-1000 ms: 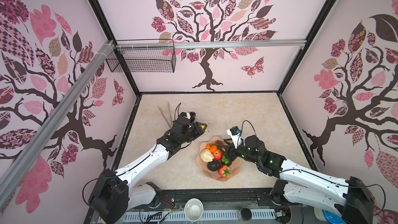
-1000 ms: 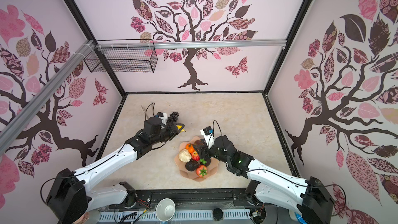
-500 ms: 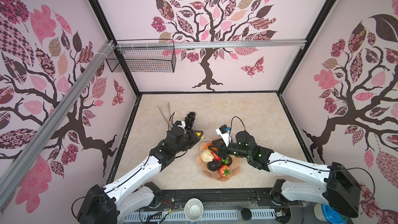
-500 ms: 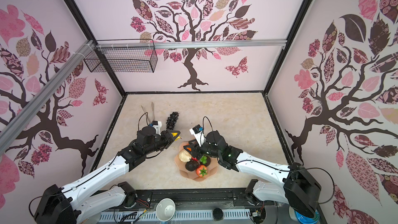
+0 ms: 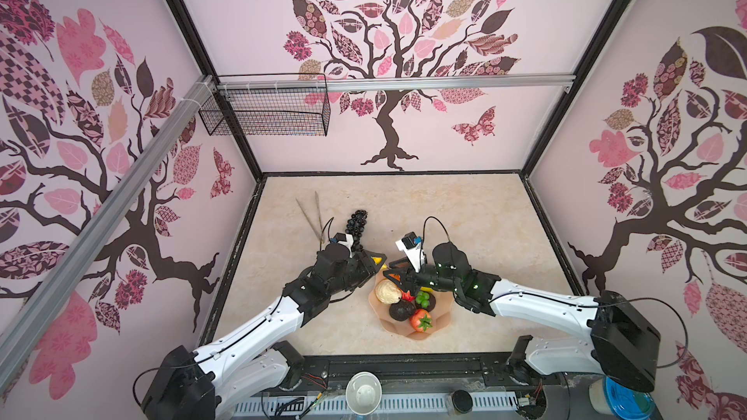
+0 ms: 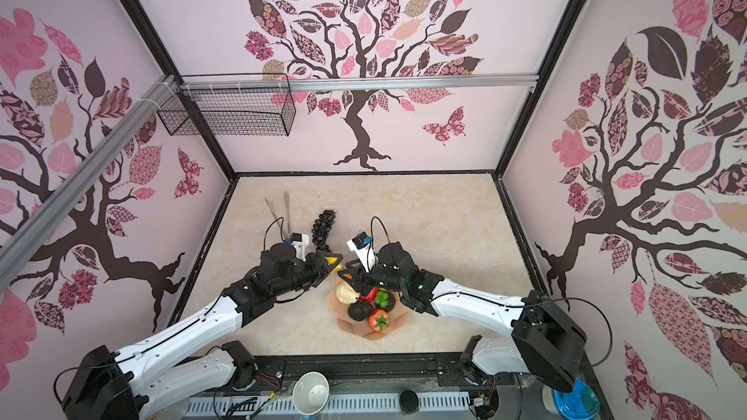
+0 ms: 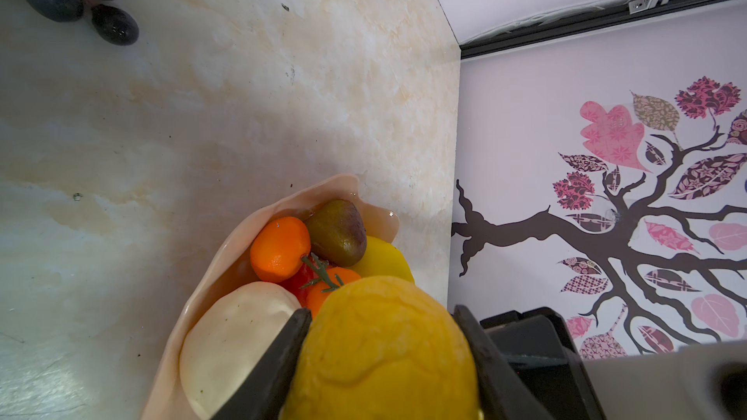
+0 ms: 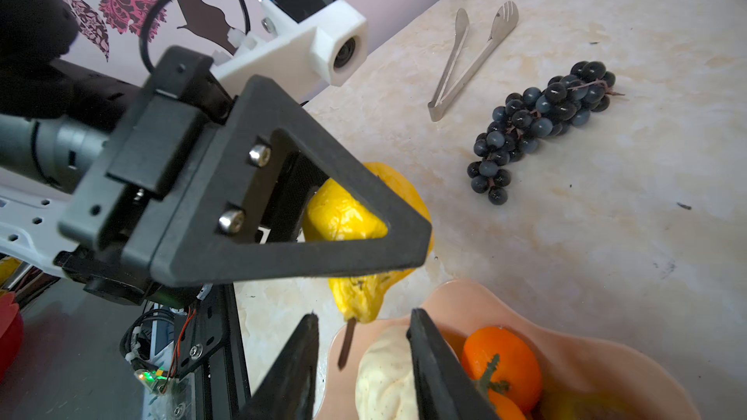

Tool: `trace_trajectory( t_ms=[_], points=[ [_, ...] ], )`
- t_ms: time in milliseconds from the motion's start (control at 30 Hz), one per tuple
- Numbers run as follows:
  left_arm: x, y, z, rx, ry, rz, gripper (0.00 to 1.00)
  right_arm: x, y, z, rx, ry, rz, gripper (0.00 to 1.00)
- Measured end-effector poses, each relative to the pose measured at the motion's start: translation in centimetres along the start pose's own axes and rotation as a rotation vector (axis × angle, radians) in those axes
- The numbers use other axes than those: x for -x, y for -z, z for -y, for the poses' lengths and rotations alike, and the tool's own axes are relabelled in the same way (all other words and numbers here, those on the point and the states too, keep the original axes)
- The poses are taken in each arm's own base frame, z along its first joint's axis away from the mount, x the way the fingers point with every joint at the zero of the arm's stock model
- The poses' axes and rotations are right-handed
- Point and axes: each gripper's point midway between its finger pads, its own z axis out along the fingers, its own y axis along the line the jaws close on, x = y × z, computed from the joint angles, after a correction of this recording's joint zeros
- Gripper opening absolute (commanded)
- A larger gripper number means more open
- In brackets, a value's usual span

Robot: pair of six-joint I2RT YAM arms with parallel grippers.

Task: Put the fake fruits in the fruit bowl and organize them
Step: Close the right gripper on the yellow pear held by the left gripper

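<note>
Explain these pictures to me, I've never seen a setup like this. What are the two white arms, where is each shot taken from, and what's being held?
These are two robot arms mounted at the table's near edge, each ending in two jaws. Two pictures come from two cameras overhead, looking down on everything. The other two come from small cameras on each arm's wrist, looking along its jaws. On the marble-look table lie a black grape bunch, tongs and a pink fruit bowl already holding a cream pear, oranges, an avocado and more. The left gripper is clamped on a yellow pear at the bowl's edge. The right gripper hangs over the bowl, jaws apart, holding nothing.
</note>
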Motion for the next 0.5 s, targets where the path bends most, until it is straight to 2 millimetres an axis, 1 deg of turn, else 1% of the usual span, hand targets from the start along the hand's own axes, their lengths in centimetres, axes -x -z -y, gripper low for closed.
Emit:
trace_trajectory(
  t_ms=[100, 267, 400, 500],
  points=[
    [-0.15, -0.02, 0.03, -0.001, 0.001, -0.004, 0.50, -0.30, -0.29, -0.13, 0.003, 0.013, -0.009, 0.36],
    [-0.31, -0.08, -0.14, 0.004, 0.002, -0.008, 0.50, 0.16, -0.41, -0.18, 0.000, 0.031, 0.003, 0.32],
    [-0.53, -0.30, -0.46, 0.014, 0.004, -0.015, 0.50, 0.05, -0.48, -0.15, -0.003, 0.038, 0.001, 0.28],
    [-0.61, -0.38, -0.67, 0.024, 0.003, -0.014, 0.50, -0.15, -0.62, 0.02, -0.010, 0.040, -0.005, 0.24]
  ],
)
